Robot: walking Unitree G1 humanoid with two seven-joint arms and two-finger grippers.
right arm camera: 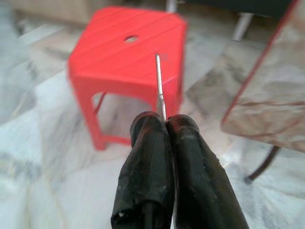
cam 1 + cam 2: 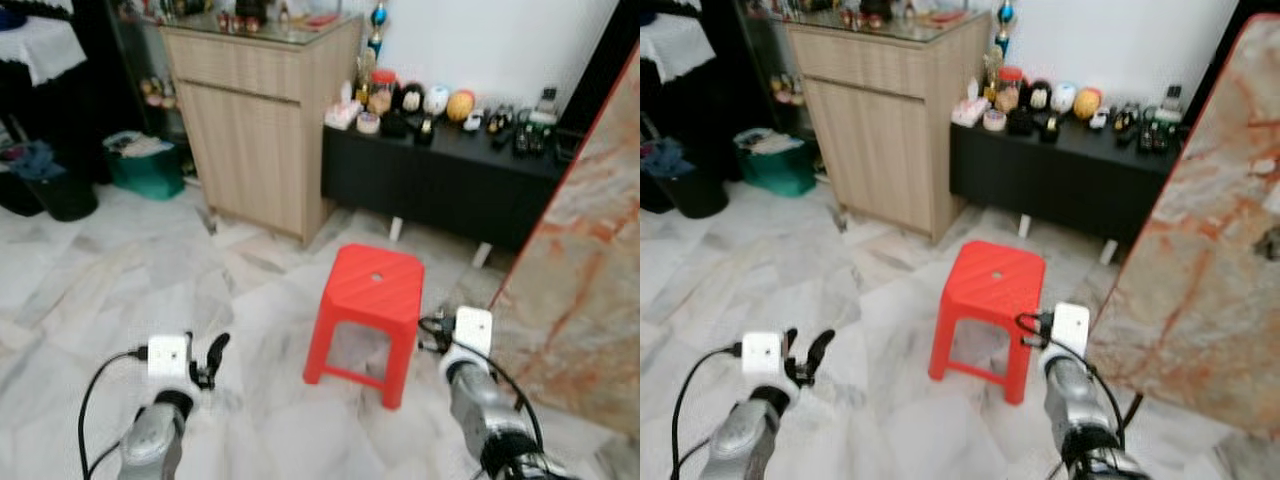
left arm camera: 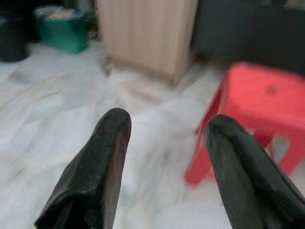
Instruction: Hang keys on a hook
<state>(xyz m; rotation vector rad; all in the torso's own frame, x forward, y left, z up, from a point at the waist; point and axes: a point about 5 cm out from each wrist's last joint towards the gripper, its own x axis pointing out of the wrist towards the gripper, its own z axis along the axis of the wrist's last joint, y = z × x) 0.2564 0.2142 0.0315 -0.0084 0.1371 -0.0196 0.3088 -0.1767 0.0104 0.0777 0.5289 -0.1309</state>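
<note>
A thin silvery key [image 1: 159,88] stands edge-on, pinched between the pressed-together fingertips of the right gripper [image 1: 164,119], poking toward the red stool [image 2: 372,295] at twelve o'clock. The left gripper [image 3: 164,129], fingers spread, hovers over marble floor [image 2: 120,290], holding nothing.

No legible text or labels anywhere.

A red stool [image 2: 372,295] stands before a black sideboard [image 2: 440,180].
</note>
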